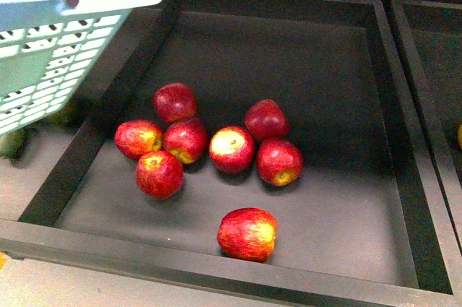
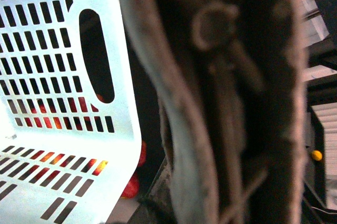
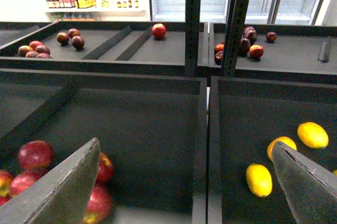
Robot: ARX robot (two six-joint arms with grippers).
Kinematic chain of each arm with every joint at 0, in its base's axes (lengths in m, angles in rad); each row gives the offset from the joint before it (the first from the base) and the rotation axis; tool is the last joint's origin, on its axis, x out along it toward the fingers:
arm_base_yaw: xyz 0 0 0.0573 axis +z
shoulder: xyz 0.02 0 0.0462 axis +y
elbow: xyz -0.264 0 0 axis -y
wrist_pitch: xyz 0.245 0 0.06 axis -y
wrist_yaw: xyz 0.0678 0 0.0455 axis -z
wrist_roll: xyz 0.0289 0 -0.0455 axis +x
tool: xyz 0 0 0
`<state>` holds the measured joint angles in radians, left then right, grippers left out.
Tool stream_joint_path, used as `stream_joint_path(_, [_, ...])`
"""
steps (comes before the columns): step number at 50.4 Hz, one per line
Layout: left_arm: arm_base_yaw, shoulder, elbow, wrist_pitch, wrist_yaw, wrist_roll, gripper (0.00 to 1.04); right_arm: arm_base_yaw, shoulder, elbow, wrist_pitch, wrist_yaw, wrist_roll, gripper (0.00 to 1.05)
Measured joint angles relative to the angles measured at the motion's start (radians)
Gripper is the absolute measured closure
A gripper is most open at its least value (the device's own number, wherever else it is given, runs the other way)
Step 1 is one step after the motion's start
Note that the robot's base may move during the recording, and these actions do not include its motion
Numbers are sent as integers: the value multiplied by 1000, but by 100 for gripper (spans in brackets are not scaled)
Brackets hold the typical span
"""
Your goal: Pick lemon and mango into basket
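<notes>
Lemon (image 3: 259,179) flat in bin (image 3: 247,124), long axis front-to-back

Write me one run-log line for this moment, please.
right pincer: open, empty | lemons: loose in right-hand bin, ungrasped | basket: at left, overhanging apple bin corner

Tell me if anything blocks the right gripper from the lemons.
Nothing visible does. The open right gripper hangs above the low divider between the bins, and the lemons lie uncovered in their bin.
</notes>
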<state>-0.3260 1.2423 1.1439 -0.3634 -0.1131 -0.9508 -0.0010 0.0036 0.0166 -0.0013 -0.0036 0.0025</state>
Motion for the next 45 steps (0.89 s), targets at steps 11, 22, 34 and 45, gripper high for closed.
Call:
stream_joint_path(11, [-43,196,100,115,125,-94,100,0,0,0,0,0,0,9])
stream_joint_path(22, [-141,354,230,148,248,-202,100,0,0,0,0,1,0,9])
stream_joint_path(34, [-263,389,332,84,249,-222,100,0,0,0,0,1,0,9])
stream_joint_path(45, [-303,389,333,75,282,-241,100,0,0,0,0,1,0,9])
